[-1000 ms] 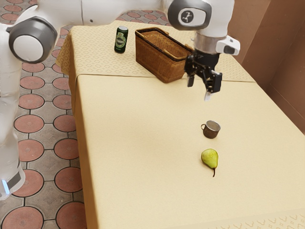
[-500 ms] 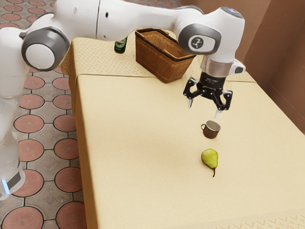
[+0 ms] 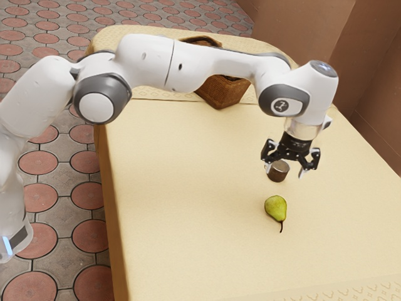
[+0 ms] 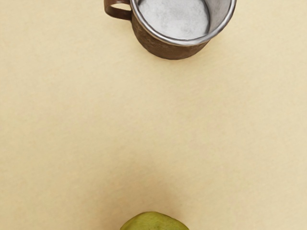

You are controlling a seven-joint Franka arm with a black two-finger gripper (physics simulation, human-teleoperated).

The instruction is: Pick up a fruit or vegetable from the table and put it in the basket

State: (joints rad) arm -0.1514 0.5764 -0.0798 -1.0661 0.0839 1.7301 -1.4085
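Pear [image 3: 275, 207] lies on the counter [image 3: 182, 200], well in from the edge at the exterior view's left, near the mug [image 3: 277, 177]. Claw [image 3: 286, 174] has just come lower and closer, spread wide, empty. Approach looks good; next, descend clear of mug. Basket [image 3: 222, 93] sits toward counter's far edge.

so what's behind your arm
Part of the wicker basket, seen above and below my arm, and patterned tablecloth. My arm covers the basket's middle, hiding most of its inside.

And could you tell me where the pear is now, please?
The pear lies on the table toward the exterior view's right, nearest the metal cup.
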